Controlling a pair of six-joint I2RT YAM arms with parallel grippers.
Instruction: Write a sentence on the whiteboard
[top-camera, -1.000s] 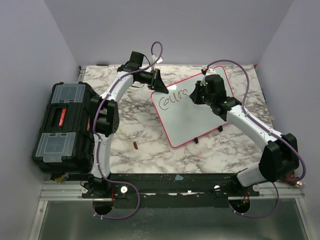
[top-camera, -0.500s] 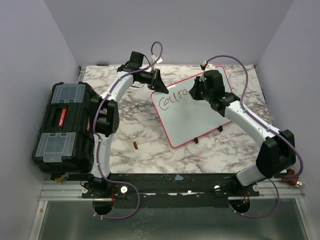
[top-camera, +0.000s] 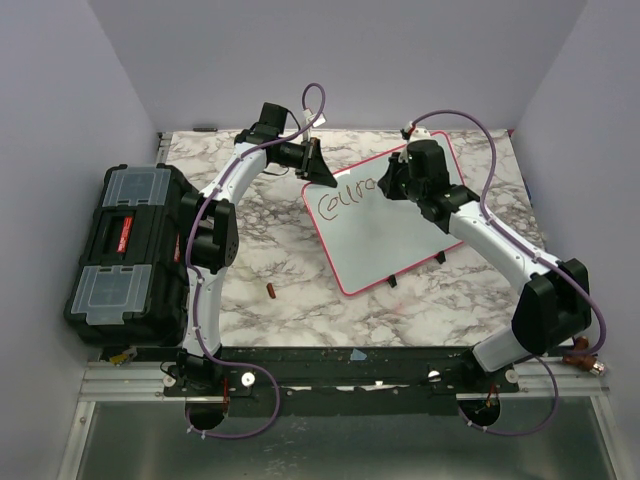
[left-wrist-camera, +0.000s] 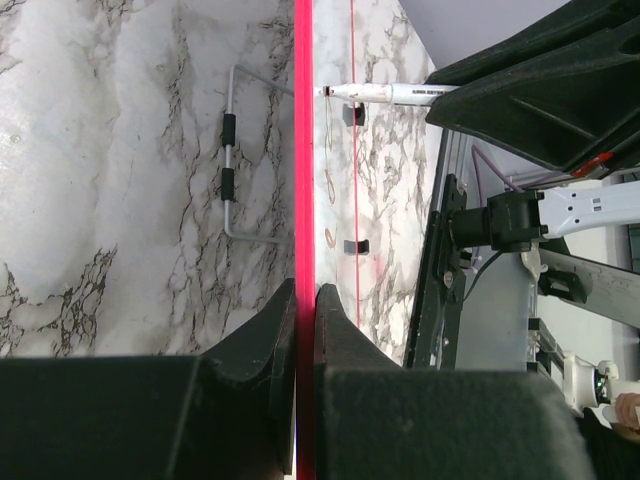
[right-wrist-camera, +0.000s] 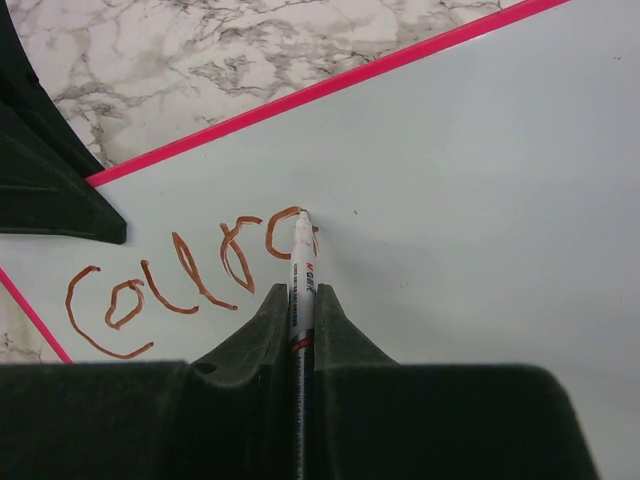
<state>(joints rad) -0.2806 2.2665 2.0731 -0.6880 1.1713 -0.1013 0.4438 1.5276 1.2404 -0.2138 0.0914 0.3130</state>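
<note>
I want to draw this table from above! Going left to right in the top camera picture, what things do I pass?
black toolbox → small reddish-brown piece → whiteboard

The marble-patterned table (top-camera: 290, 310) I work over is boxed in by plain lavender walls (top-camera: 350, 60) behind it and on both its sides. The light is soft and even. Below its near edge lies a grey panel (top-camera: 330, 450), perhaps the floor.

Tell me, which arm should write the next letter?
Right. The right gripper holds the marker, tip at the end of the sentence on the whiteboard. The left gripper only pinches its pink rim.
</note>
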